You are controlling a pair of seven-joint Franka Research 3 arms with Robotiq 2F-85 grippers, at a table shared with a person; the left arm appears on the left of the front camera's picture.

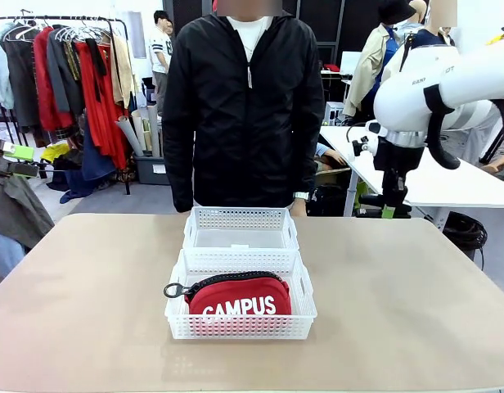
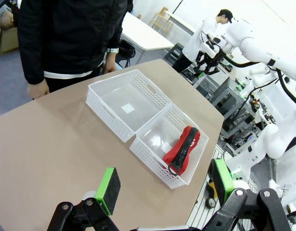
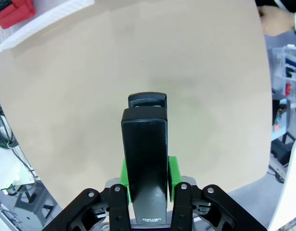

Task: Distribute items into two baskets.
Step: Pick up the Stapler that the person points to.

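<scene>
Take the near basket [image 1: 240, 329] as your marker on the tan table [image 1: 88, 311]. Far off to its left, past the table edge, a clothes rack [image 1: 64, 74] hangs full of coats. Your left gripper [image 2: 166, 185] hovers above the table short of the near basket. Its green pads [image 2: 108, 190] are spread wide with nothing between them. The red CAMPUS pouch [image 1: 240, 299] stands on edge inside the near basket, lettering toward you and the black zipper pull poking over the left rim. From the left wrist it leans along one long wall. The far basket [image 1: 240, 219] touches the near one's back wall, long side to long side, its bare floor in view. Directly behind both, a person in a black jacket [image 1: 244, 106] stands at the table's far edge, hands down at the sides. To the right of the near basket and well apart from it, the right arm [image 1: 448, 82] comes in high, and your right gripper [image 3: 148, 175] is clamped on the black stapler [image 3: 144, 154]. The stapler sticks out lengthwise past the fingertips. Bare tabletop lies between it and the near basket's rim. Beyond, to the right, stands a white table [image 1: 456, 184].
</scene>
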